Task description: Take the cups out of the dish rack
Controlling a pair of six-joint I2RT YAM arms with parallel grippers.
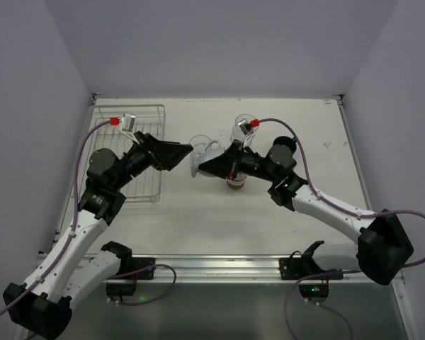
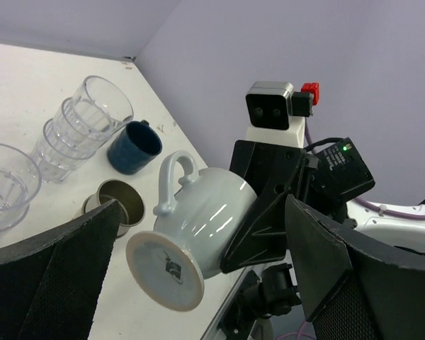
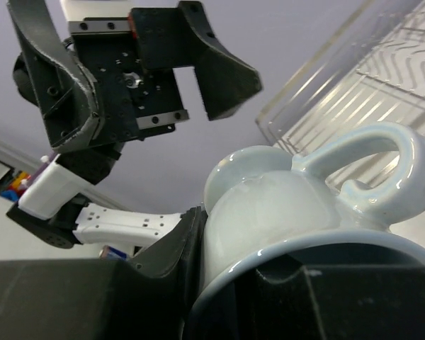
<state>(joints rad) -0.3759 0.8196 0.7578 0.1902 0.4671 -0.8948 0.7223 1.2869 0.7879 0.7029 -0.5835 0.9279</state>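
Over the dish rack (image 1: 150,113) right edge: left arm stretched rightward, left claw (image 1: 184,154) spread wide, empty. Just ahead, right claw (image 1: 207,164) clamps the pale blue cup (image 2: 198,219), tipped sideways, base toward left claw. Beneath it, tan cup (image 2: 117,205) on table (image 1: 219,227).

The pale blue cup (image 2: 198,212) hangs tilted above the tabletop's centre; the silver wire dish rack (image 1: 151,122) lies by the far-left corner.

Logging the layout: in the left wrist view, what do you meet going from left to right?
Clear cup → tumbler stack → navy mug → pale blue cup → right wrist camera.
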